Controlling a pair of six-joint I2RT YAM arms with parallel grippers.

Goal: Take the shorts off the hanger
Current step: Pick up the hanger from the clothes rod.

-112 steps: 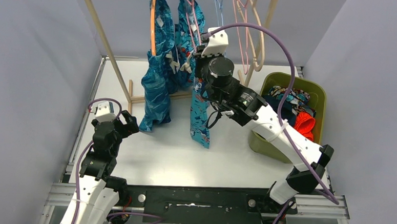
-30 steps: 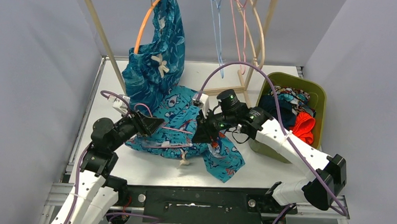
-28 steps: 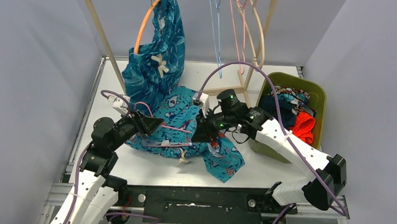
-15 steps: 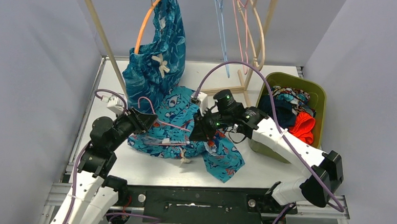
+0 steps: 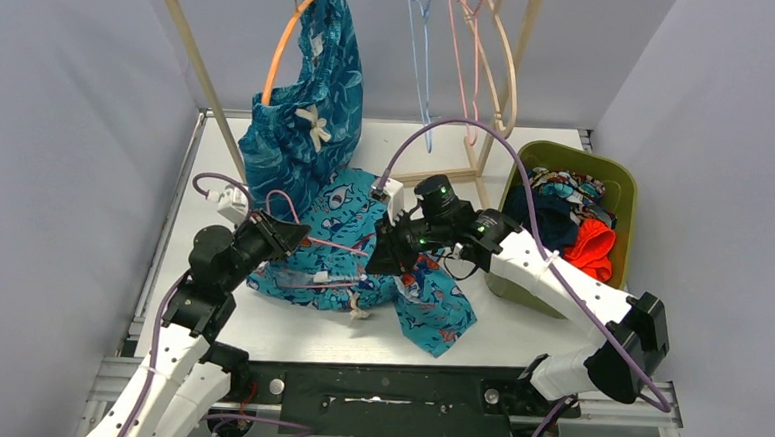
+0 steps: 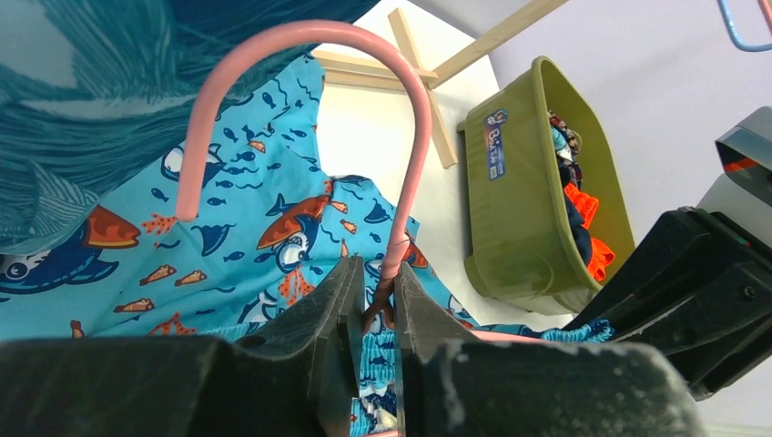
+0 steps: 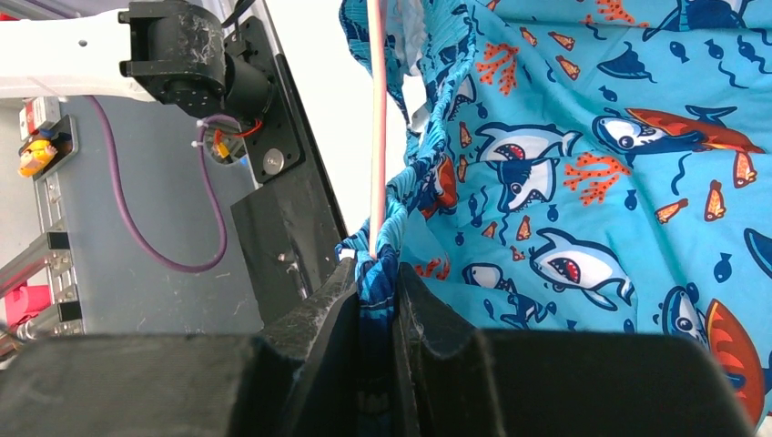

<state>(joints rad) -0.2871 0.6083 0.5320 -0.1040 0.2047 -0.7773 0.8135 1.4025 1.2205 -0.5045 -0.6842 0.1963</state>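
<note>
Shorts matter most here, so start at the left: the left claw (image 5: pixel 295 237) is well above the white surface (image 5: pixel 288 328), and its wrist view shows its two fingers pinched tight on the twisted neck of the pink hanger (image 6: pixel 419 127), just under the hook. To its right the turquoise cartoon-print shorts (image 5: pixel 349 216) lie crumpled on the surface between the two arms, one leg trailing toward the near edge. The hanger's thin pink bar runs out of the left claw and crosses the fabric roughly left to right. At the other end of that bar the right claw (image 5: pixel 376 263) is closed on the gathered waistband of the same shorts. Its wrist view shows dark blue elastic bunched between its fingers (image 7: pixel 328 309), with the pink wire ending right at the pinch. So the hanger's long axis joins the two claws, and the garment lies to the right of the left claw and directly in the right one. The waistband looks to be on the hanger yet, so the likely move is to draw the claws apart along that axis, sliding the elastic off the end of the bar. Behind them, teal leaf-print shorts (image 5: pixel 308 124) hang from an orange hanger (image 5: pixel 282 48) on the wooden rack (image 5: pixel 206 69). At far right the olive bin (image 6: pixel 514 209) holds more shorts.
</note>
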